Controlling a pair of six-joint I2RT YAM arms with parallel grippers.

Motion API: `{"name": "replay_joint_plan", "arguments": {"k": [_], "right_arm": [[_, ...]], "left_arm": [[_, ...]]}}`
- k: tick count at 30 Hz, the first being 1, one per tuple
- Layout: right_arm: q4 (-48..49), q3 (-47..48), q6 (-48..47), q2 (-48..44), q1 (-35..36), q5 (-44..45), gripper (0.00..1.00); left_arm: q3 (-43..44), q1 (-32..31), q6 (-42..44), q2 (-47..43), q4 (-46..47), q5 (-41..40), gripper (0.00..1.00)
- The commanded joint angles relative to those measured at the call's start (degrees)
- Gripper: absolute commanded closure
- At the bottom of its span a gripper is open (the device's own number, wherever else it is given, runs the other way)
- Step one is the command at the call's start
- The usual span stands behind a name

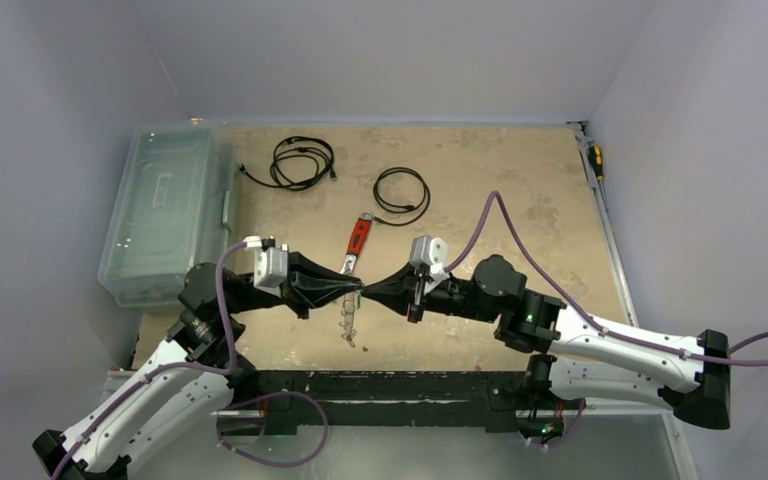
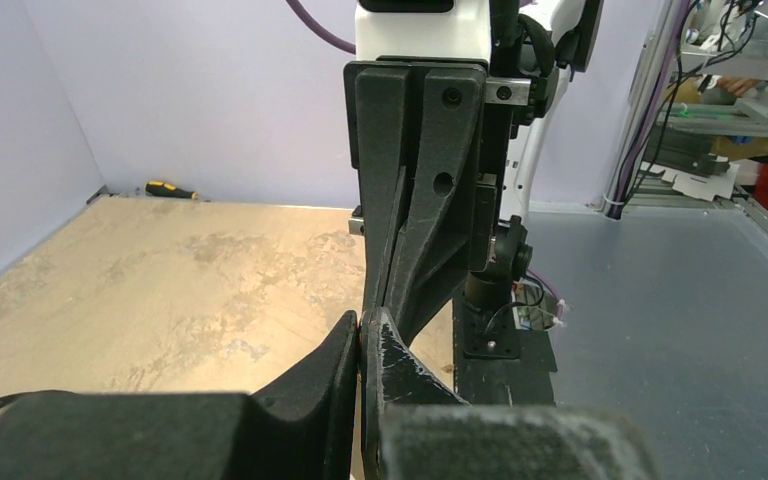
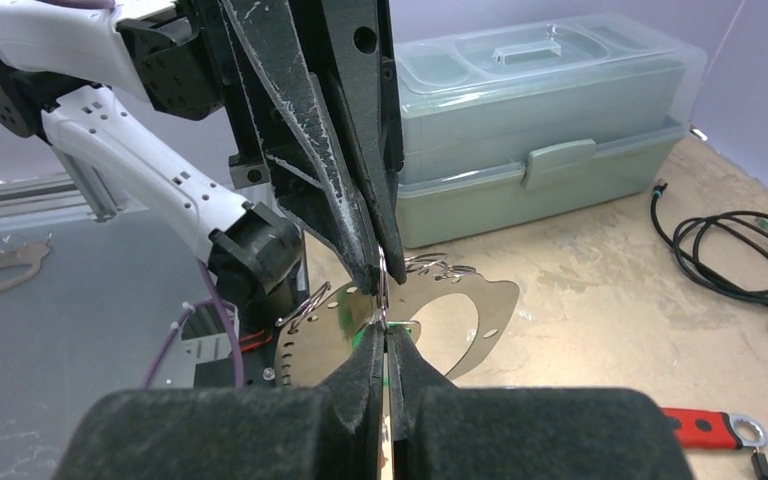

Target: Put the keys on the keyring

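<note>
From their bases at the near edge, both arms reached inward over the table and were held well above it and nearly level, the left arm's elbow bent out to the left and the right arm's to the right. The left gripper (image 1: pixel 353 290) and the right gripper (image 1: pixel 367 291) met tip to tip at mid-table. The right gripper's fingers (image 3: pixel 365 375) were pressed together, with the green head of one of the keys (image 3: pixel 396 326) just at their tips; whether they pinched it could not be told. The left gripper's fingers (image 3: pixel 360 235) were also pressed together, on a thin silvery wire of the keyring (image 1: pixel 348 320). The keyring trailed from that meeting point toward the near edge, its long axis running near to far. Just beyond the tips lay a red-handled wrench (image 1: pixel 358 240), angled near-left to far-right. Farther off were two coiled black cables (image 1: pixel 303 161), a clear plastic box (image 1: pixel 165 215) at the far left, and a screwdriver (image 1: pixel 595 160) at the far right.
</note>
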Motion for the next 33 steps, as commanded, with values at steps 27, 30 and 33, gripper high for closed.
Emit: {"name": "replay_joint_plan", "arguments": {"k": [27, 30, 33], "right_arm": [[1.7, 1.2, -0.8, -3.3, 0.6, -0.1, 0.61], [1.2, 0.8, -0.8, -3.5, 0.6, 1.5, 0.58], [1.1, 0.2, -0.4, -4.7, 0.6, 2.2, 0.54]], "left_arm": [[0.0, 1.2, -0.1, -0.6, 5.3, -3.5, 1.00], [0.0, 1.2, -0.1, -0.8, 5.4, -3.5, 1.00], [0.0, 1.2, -0.1, -0.8, 5.3, -3.5, 1.00]]}}
